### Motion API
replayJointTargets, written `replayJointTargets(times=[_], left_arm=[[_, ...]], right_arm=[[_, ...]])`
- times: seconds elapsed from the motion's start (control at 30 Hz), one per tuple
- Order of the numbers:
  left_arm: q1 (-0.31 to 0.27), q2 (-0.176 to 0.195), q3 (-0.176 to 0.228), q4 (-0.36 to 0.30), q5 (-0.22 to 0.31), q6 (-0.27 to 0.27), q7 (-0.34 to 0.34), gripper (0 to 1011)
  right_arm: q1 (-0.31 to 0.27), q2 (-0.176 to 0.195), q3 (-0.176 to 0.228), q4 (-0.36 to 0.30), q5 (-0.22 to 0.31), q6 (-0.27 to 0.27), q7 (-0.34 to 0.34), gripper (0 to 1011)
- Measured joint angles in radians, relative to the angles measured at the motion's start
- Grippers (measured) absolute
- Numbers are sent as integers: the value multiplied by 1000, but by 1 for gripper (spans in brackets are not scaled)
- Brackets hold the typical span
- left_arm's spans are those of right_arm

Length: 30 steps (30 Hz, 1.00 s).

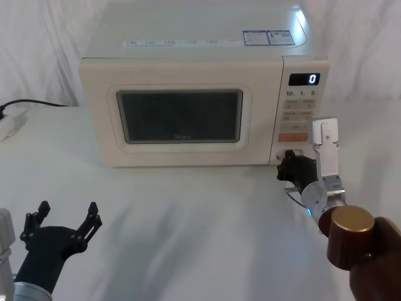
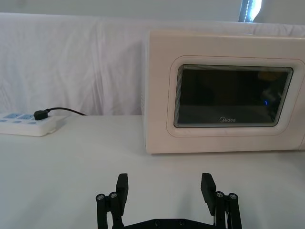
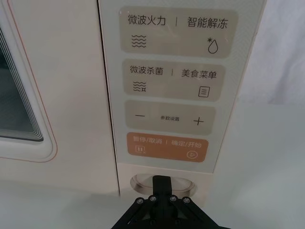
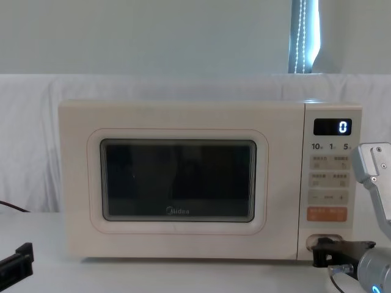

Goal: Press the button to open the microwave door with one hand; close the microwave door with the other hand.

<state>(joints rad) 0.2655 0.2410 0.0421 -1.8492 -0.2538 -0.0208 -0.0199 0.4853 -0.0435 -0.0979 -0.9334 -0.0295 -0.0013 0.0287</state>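
Fingers pinched shut, our right gripper (image 3: pixel 161 183) noses the button (image 3: pixel 141 181); left gripper (image 2: pixel 164 188) waits agape, empty, for the door (image 1: pixel 182 119).

The microwave door (image 1: pixel 182 119) is cream with a dark window, shut flush, facing the robot at 12 o'clock; the button (image 3: pixel 143 182), a cream oval, sits at the door's 4 o'clock, under the orange key

Black left gripper (image 1: pixel 66 221) with slotted finger links and small silver screws, silver-grey wrist at 7 o'clock, black right gripper (image 1: pixel 289 164) on silver cylinder with blue-lit ring, white bracket above, glossy maroon arm joint with brass-coloured cap at 5 o'clock
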Motion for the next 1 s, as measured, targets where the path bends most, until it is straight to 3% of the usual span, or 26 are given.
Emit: replayJointTargets(times=[0.7, 1.0], left_arm=[[0, 0, 0, 0, 0, 0, 0, 1001], [0, 0, 0, 0, 0, 0, 0, 1001]], right_arm=[[48, -6, 6, 74, -6, -12, -7, 0], [47, -4, 9, 69, -6, -14, -4, 0]])
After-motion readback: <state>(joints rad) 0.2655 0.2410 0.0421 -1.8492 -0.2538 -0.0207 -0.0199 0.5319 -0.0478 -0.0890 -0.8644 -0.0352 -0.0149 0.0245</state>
